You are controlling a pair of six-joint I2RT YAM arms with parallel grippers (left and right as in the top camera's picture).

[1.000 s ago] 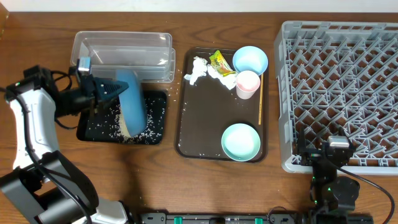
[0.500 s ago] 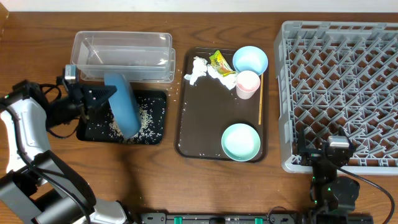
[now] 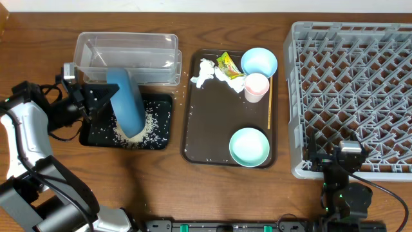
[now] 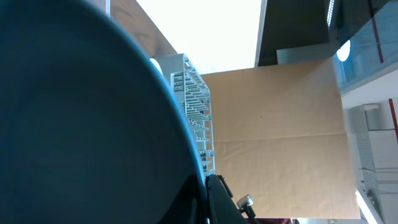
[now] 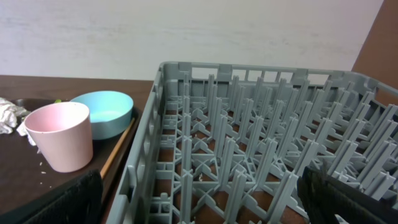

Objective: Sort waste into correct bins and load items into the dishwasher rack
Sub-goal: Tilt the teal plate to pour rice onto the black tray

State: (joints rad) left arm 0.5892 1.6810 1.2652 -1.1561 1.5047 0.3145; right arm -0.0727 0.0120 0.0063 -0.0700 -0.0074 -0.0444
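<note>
The dark blue dish [image 3: 127, 103] is tipped on edge, clamped in the left gripper [image 3: 96, 100], over the black tray [image 3: 93, 136] holding rice grains [image 3: 153, 125]; the clear tub [image 3: 129, 45] lies just beyond that gripper; the right gripper [image 3: 349, 151] gapes wide, holding nothing, at the rack [image 3: 351, 77]'s near corner.

Dark blue dish [image 4: 81, 124] up close

Its curved surface covers the left and centre of the view, with a black finger [image 4: 219, 194] right at its rim along the bottom edge. Beyond it, the grey rack [image 4: 194, 118] appears sideways against a brown panel [image 4: 280, 137].
</note>
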